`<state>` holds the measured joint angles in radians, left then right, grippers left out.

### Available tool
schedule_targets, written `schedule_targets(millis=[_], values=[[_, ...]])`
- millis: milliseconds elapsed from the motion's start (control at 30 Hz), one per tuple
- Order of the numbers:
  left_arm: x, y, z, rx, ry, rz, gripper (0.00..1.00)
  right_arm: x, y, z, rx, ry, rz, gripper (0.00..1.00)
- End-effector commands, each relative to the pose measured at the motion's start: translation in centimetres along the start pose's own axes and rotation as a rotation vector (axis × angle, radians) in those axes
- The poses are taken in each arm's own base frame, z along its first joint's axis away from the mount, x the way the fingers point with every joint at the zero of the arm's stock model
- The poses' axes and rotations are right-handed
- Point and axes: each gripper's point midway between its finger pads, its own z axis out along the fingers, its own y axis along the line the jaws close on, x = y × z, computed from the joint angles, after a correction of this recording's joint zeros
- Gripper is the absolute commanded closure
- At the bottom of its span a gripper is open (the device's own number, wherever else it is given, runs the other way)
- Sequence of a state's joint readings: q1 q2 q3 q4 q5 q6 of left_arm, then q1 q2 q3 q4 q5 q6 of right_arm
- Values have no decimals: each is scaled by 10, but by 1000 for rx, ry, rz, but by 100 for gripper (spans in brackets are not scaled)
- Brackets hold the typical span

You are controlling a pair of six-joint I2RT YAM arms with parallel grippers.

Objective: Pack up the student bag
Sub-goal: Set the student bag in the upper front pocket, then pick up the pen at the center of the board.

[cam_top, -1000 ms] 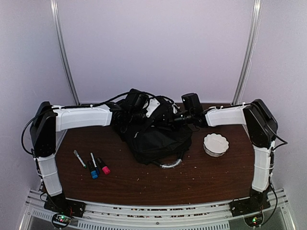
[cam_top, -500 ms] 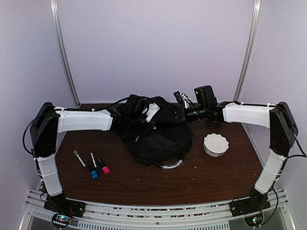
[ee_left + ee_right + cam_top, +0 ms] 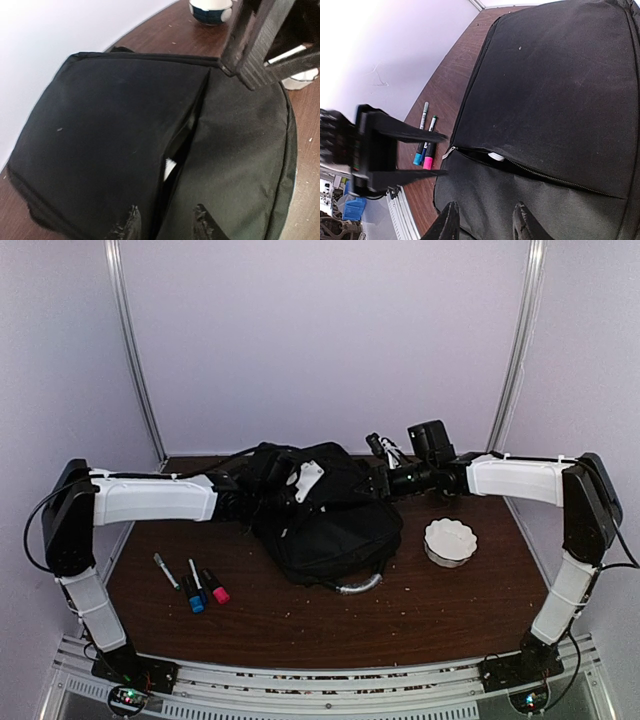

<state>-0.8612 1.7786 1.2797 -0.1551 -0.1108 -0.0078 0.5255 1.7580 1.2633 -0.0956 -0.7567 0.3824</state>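
The black student bag point(image 3: 330, 525) lies on the desk point(image 3: 300, 625) between the two arms. The left tool point(image 3: 166, 224) hovers over the bag's left end, fingers partly apart and holding nothing. The right tool point(image 3: 484, 221) hangs over the bag's right end, also half open and empty. The bag's zip slit gapes, with something white point(image 3: 496, 156) showing inside. Four markers point(image 3: 192, 585) lie left of the bag and a white bowl point(image 3: 450, 540) sits to its right.

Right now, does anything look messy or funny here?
Yes. The zipper on the student bag gapes open with a white thing peeking out, and four markers lie loose on the table left of it.
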Motion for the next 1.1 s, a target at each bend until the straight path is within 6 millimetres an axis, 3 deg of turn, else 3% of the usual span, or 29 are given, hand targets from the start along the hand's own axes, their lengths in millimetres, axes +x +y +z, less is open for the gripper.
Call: schedule_targets(millis=[0,200,500,633,800,900,1067], values=[[-2,23,-43,-108,4,-100,61,-15,6,-14,-2,-33,-70,63],[53,51,-93,-298,174,-366,60,-26,6,-33,22,-55,-150,63],[150,26,-131,-324,425,-756,61,-33,-7,-45,9,-79,-104,63],[195,30,-153,-476,571,-922,62,-35,-5,-47,-1,-83,-102,63],[222,17,-151,-492,726,-1053,65,-34,-7,-47,-8,-80,-95,63],[226,9,-140,-458,754,-1074,65,-34,-8,-48,-12,-81,-89,63],[232,14,-135,-477,759,-1115,60,-34,-7,-51,-15,-89,-84,63]])
